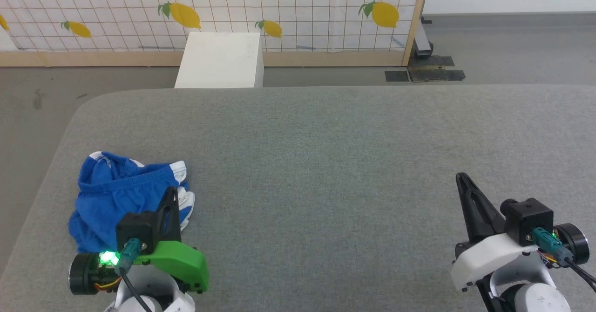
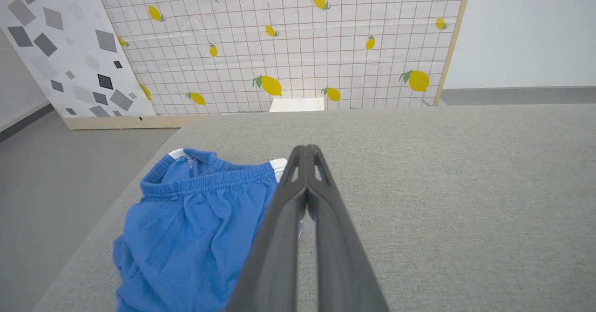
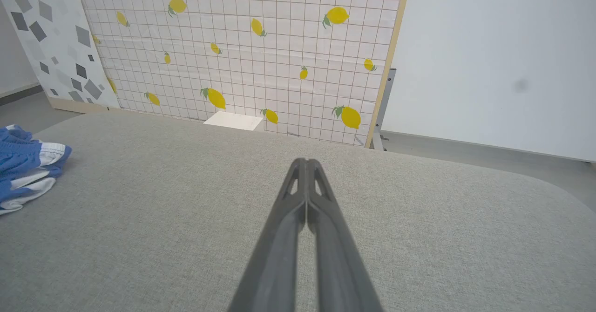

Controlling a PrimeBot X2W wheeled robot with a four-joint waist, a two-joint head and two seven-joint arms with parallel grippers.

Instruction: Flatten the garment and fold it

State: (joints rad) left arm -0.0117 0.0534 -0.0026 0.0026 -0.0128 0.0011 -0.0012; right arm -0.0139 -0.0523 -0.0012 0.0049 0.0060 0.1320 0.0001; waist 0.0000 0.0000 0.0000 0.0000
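The shorts [image 1: 116, 195] lie bunched near the left edge of the bench [image 1: 326, 163]. My left gripper [image 1: 172, 192] is by their right side, and my right gripper [image 1: 462, 178] is well apart. Both are closed on nothing. My worries are pinching several layers at once, or dragging the heap off that edge.

The garment [image 1: 116, 195], blue shorts, lies crumpled at the table's [image 1: 326, 163] left edge.
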